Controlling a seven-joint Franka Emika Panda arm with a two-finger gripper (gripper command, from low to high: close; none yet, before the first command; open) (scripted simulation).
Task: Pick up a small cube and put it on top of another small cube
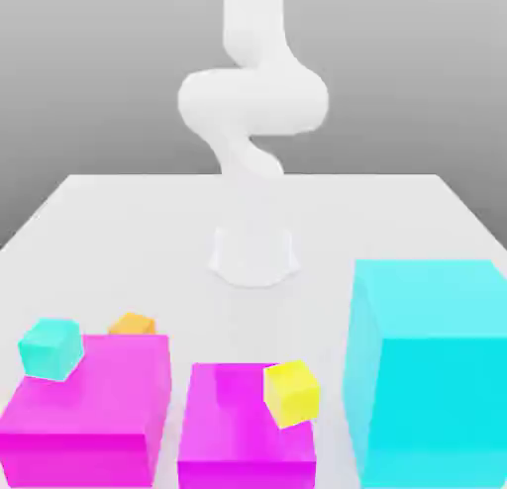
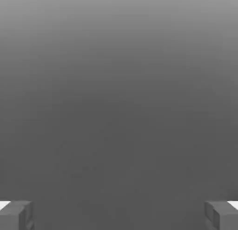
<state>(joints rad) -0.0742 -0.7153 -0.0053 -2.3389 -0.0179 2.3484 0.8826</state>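
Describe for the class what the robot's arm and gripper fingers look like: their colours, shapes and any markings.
The arm is plain white, made of smooth rounded, bulging segments, on a round white base. No cables or markings can be seen on it. The gripper has two blocky dark grey fingers, each with a white patch at its outer edge.

We see a white table (image 1: 119, 220) carrying the arm's round white base (image 1: 254, 255) near its centre. Three large blocks rest directly on the surface along the near edge — a magenta block (image 1: 84, 418) at the exterior view's left, a second magenta block (image 1: 238, 447) in the middle, and a taller cyan block (image 1: 436, 378) at the right, each apart from its neighbour.
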